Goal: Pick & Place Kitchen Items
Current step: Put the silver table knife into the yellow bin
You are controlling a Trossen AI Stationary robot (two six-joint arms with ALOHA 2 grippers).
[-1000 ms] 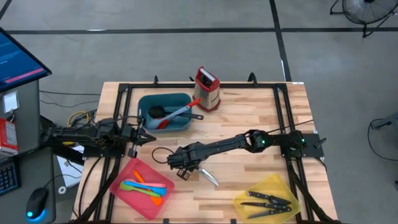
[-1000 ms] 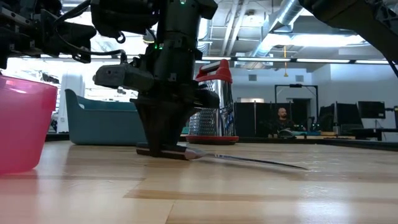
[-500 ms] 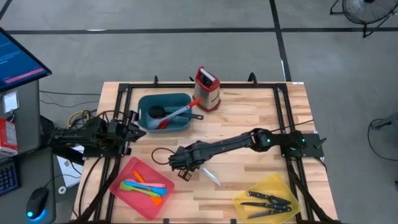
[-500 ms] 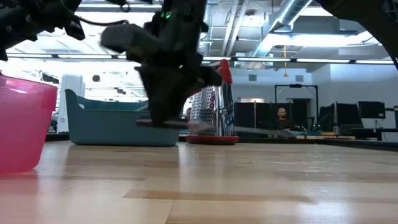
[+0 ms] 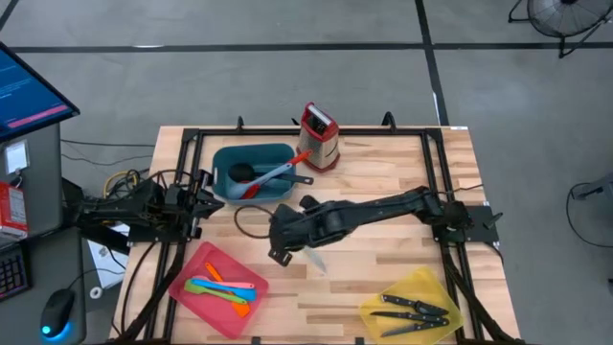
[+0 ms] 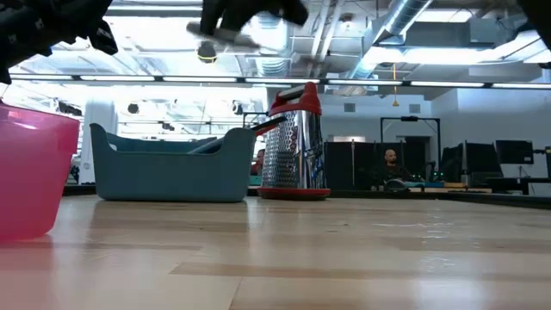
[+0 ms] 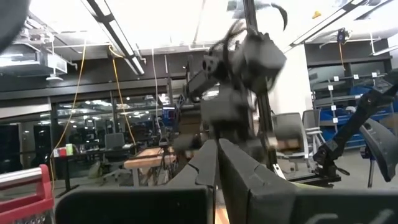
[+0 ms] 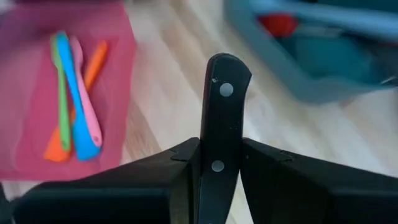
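Observation:
My right gripper (image 5: pixel 284 251) hangs above the middle of the table, shut on a black-handled steel knife (image 5: pixel 314 261). In the right wrist view the riveted handle (image 8: pixel 219 118) stands between the fingers. My left gripper (image 5: pixel 213 196) waits shut at the table's left edge, beside the teal tray (image 5: pixel 278 153), which holds a black ladle (image 5: pixel 239 173) and spoons. A red tray (image 5: pixel 196 264) at the near left holds small coloured utensils (image 5: pixel 222 287). Three more knives (image 5: pixel 407 307) lie in the yellow tray (image 5: pixel 431 283). My right gripper pinches the knife's black handle (image 8: pixel 217 163) between its two fingers, which lie across it. They come at it from above, slanting down. The handle's butt end (image 8: pixel 225 68) sticks out past the fingertips. The knife is lifted clear of the table, its blade (image 5: pixel 316 263) pointing toward the near right.
A steel box grater with a red top (image 5: pixel 319 137) stands at the far edge, right of the teal tray. Bare wood lies between the red tray and the yellow tray. A black frame (image 5: pixel 287 131) runs round the tabletop. A person (image 6: pixel 392 164) sits far behind the table.
My right gripper has risen steeply and tipped, carrying the knife from the tabletop up clear of it, toward the top of the low view. My left gripper has drawn back a little toward the table's left edge and tipped upward, still shut.

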